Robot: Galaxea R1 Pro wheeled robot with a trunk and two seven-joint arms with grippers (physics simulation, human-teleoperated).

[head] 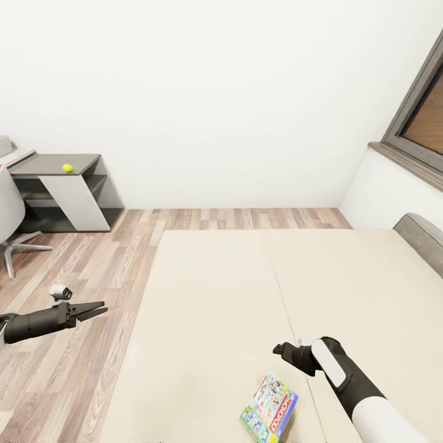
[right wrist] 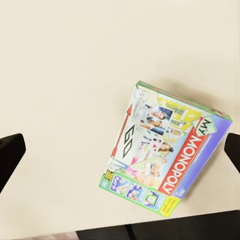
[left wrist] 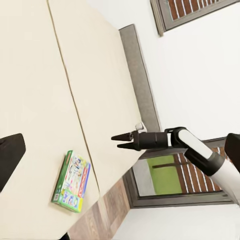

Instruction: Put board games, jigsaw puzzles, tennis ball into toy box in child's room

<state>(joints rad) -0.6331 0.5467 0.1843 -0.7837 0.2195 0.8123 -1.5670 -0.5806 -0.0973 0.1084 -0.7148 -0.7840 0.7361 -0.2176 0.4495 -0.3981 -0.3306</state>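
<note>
One board game (head: 269, 408) lies flat on the bed (head: 246, 289) at the lower centre of the head frame, just below and left of your right gripper (head: 278, 349), its long axis running diagonally toward the lower left. Your right arm is far nearer; its jaws look spread, empty, in the wrist view, though the head view leaves that unclear. Your left gripper (head: 100, 308) hangs over the floor at lower left, wide open, holding nothing.
</note>
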